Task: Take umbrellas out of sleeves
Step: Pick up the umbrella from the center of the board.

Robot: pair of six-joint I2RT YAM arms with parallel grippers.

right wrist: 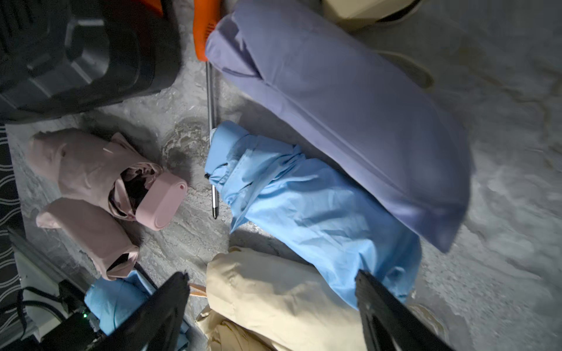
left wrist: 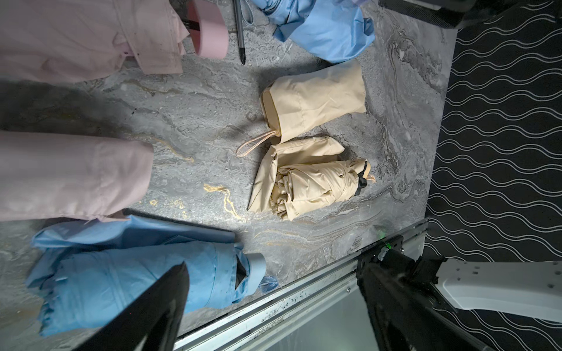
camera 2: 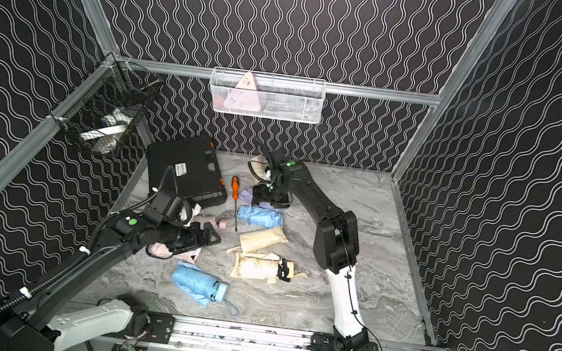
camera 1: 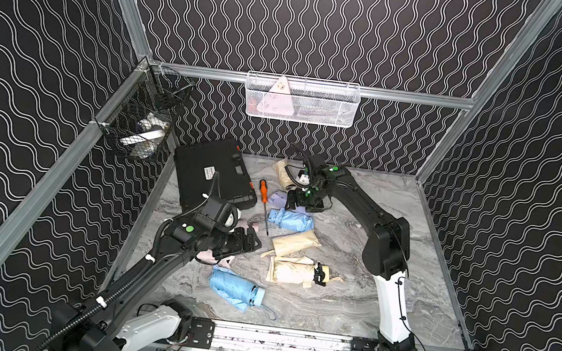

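Cream umbrellas [camera 1: 294, 244] number two, blue umbrellas [camera 1: 290, 220] two, lilac umbrella [right wrist: 334, 106] one, pink umbrella [right wrist: 85, 164] one; left gripper [camera 1: 251, 240] and right gripper [right wrist: 270, 275] both gape wide, holding nothing.

Centre frame in a top view, a lilac sleeve [camera 1: 278, 198] lies smooth and full. Below it sits a crumpled light blue bundle [camera 1: 291, 219], then a cream sleeve [camera 1: 294, 244] — handle loop poking out. Lower lie a bare cream umbrella [camera 1: 291, 273] and, lower left, a crinkled light blue umbrella [camera 1: 236, 289]. The pink umbrella [right wrist: 158, 202] lies left of centre.
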